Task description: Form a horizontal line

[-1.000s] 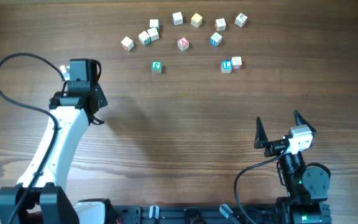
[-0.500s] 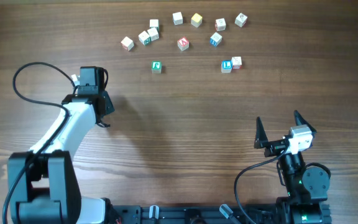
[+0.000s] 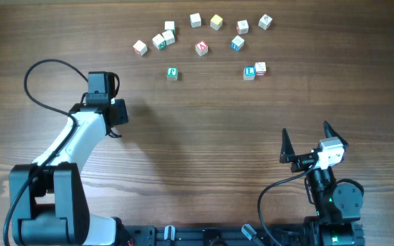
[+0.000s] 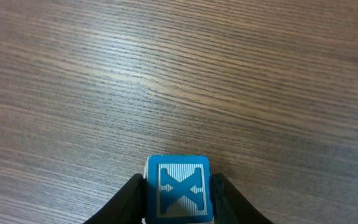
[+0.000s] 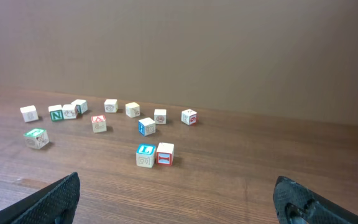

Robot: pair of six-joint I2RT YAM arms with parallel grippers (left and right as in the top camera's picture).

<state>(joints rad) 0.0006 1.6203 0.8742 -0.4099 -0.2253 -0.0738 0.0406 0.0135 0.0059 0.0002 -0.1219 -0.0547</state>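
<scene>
Showing a blue X, the letter cube (image 4: 178,190) is sitting clamped between the left gripper's (image 4: 179,199) fingers toward the table's (image 3: 204,150) left edge. Loose cubes (image 3: 202,48), including a green N cube (image 5: 56,114), are lying scattered along the far edge. The right gripper (image 3: 305,130) is gaping wide.

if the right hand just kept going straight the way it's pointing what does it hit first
That can't be settled from here. The blue-topped cube and the red-faced cube beside it sit nearly centred ahead of the open right hand, with only bare table before them. But whether it would pass above them is unclear.
</scene>
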